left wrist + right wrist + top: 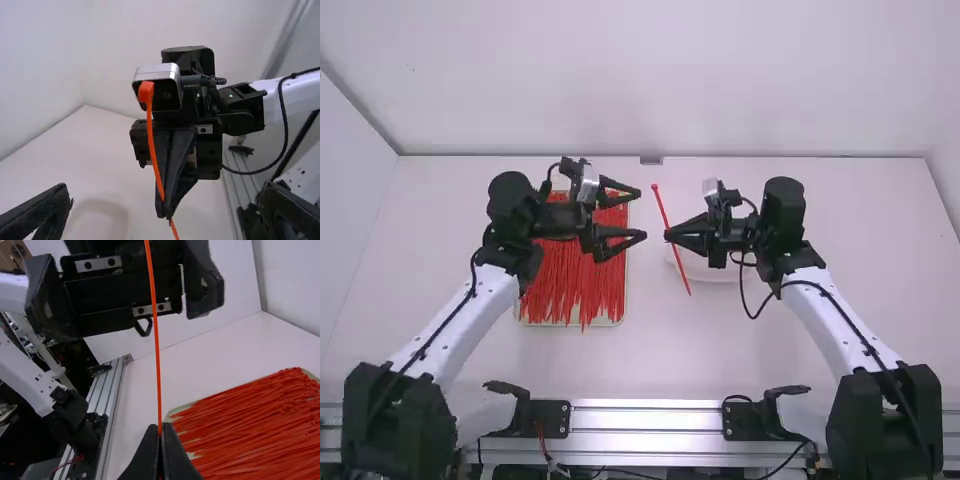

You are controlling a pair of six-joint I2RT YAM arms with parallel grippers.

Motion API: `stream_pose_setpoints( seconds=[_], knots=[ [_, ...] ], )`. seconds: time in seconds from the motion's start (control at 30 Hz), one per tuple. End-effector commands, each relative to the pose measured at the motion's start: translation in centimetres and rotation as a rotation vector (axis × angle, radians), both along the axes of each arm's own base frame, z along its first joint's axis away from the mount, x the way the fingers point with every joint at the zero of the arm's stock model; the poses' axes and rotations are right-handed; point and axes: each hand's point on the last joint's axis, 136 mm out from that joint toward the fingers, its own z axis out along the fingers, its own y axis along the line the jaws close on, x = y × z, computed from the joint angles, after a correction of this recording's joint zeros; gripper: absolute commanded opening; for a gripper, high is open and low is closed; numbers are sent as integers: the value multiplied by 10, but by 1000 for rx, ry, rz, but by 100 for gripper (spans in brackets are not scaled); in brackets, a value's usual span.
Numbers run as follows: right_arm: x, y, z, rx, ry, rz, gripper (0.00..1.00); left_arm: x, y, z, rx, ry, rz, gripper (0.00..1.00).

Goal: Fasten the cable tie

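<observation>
A single red cable tie (660, 208) stands slanted above the table's middle, pinched near the middle of its strap by my right gripper (668, 236), which is shut on it. In the right wrist view the strap (154, 340) rises straight from the closed fingertips (152, 447). The tie's square head (145, 91) is at the upper end. My left gripper (640, 215) hovers open just left of the tie, its fingers spread and pointing at it, not touching. From the left wrist view I face the right gripper (165, 210) head-on.
A beige tray (624, 300) piled with dozens of red cable ties (570, 285) lies on the white table under the left arm's wrist. The same pile (250, 425) shows beside the right gripper. An aluminium rail (640, 415) runs along the front edge.
</observation>
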Motion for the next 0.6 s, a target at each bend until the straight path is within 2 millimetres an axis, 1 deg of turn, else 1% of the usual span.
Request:
stream_pose_setpoints(
  seconds=[0.0,0.07,0.17,0.23,0.27,0.33,0.37,0.43,0.47,0.5,0.57],
  knots=[
    [-1,2,11,10,-41,24,0,-8,-4,9,6,-30,-127,90],
    [-3,4,10,9,-46,29,0,-3,-4,11,8,-29,-144,85],
    [-4,6,10,10,-64,37,0,4,-9,13,7,-26,-160,76],
    [-4,6,10,9,-69,36,0,5,-9,15,6,-41,-162,75],
    [-3,6,10,9,-69,33,0,5,-9,16,4,-56,-163,69],
    [-3,6,11,9,-73,34,0,5,-9,19,-1,-61,-160,64],
    [-3,6,11,9,-73,33,0,4,-9,21,-4,-71,-161,59],
    [-3,6,11,10,-79,33,0,4,-8,27,-13,-80,-161,45],
    [-3,6,11,11,-80,33,0,3,-8,29,-17,-83,-162,40],
    [-3,6,12,12,-86,34,0,2,-8,32,-22,-88,-163,38],
    [-3,6,13,14,-99,34,0,3,-8,37,-34,-89,-152,38]
  ],
)
